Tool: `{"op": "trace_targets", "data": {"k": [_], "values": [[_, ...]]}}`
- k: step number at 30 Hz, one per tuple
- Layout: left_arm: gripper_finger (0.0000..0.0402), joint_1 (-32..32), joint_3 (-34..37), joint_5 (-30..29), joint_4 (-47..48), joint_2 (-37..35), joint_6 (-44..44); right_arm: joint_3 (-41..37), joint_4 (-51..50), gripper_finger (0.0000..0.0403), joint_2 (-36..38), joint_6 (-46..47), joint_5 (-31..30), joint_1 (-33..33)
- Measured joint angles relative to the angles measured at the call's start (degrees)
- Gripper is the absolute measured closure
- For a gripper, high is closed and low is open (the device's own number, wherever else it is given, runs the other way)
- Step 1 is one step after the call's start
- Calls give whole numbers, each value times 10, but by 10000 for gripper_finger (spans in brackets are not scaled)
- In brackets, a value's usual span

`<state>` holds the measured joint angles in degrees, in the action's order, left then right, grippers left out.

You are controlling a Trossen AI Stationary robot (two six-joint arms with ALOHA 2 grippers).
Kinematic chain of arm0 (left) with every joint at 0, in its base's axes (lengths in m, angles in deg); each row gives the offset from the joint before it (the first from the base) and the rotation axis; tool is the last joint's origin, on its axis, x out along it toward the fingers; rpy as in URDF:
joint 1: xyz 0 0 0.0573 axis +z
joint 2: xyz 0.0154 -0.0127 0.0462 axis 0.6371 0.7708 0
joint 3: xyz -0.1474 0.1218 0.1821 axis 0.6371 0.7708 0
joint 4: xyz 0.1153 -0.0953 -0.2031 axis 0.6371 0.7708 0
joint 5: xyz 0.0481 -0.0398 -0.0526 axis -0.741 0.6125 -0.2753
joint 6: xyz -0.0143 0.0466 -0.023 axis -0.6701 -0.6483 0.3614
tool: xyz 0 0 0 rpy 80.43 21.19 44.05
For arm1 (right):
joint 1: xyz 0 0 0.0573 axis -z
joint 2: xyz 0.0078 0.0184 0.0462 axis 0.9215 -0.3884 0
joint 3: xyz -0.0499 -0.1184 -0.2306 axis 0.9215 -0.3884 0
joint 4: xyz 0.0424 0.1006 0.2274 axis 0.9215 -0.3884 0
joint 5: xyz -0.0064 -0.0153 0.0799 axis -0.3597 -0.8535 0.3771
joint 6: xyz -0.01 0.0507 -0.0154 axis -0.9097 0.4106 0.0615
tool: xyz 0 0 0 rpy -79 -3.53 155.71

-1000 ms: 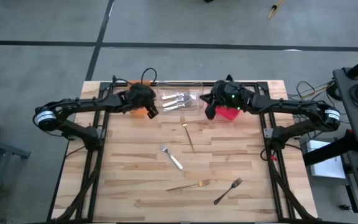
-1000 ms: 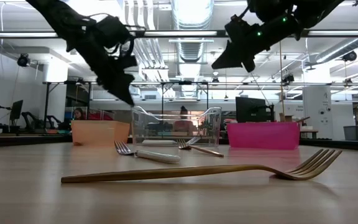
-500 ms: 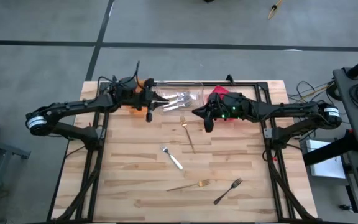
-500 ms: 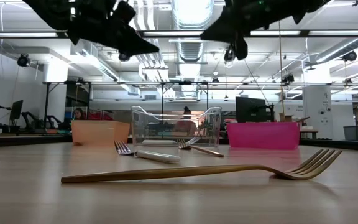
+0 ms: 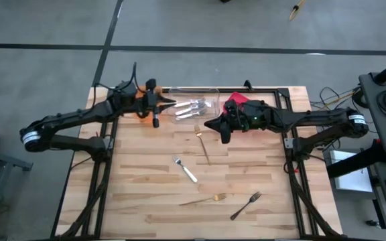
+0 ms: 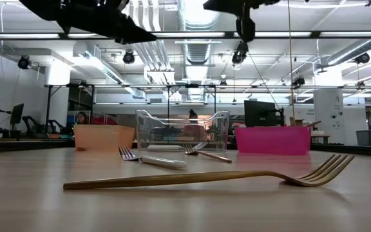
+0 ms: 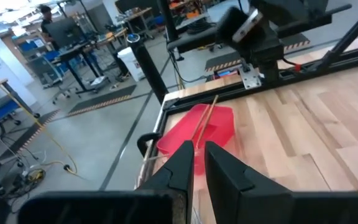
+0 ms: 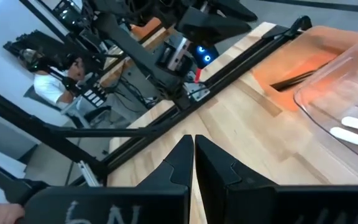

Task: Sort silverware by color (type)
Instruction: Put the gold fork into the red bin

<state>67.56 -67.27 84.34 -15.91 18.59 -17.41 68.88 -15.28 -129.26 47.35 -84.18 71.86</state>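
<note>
Both grippers are pressed together, empty; our right gripper (image 5: 224, 132) hovers at twelve o'clock of the gold fork (image 5: 202, 144). We should spread, then descend squarely over its handle.

No word, brand, number or sign can be read for certain in any view; the only lettering is a pair of pale handwritten strokes on the dark body of the right end effector (image 8: 191, 163) in its own wrist view, cut off by the picture's edge and too partial to make out; the bins, the table and the silverware bear no legible label; screens and boards in the room beyond the table are too small to read.
</note>
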Motion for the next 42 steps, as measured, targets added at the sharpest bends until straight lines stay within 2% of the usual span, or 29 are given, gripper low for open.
{"op": "trace_targets", "data": {"k": [9, 11, 14, 22, 33, 42], "values": [[381, 0, 0, 0, 28, -12, 4, 92, -64, 394, -60, -29, -1, -7], [381, 0, 0, 0, 30, -12, 4, 114, -81, 394, -81, -29, 16, -9], [381, 0, 0, 0, 31, -13, 4, 146, -143, 394, -111, -32, 56, -9], [381, 0, 0, 0, 31, -13, 4, 209, -320, 394, -171, -23, 59, -15], [381, 0, 0, 0, 33, -14, 2, 203, -434, 394, -188, 112, 59, -54], [381, 0, 0, 0, 38, -14, 4, 203, -435, 394, -196, 316, 56, -128]]}}
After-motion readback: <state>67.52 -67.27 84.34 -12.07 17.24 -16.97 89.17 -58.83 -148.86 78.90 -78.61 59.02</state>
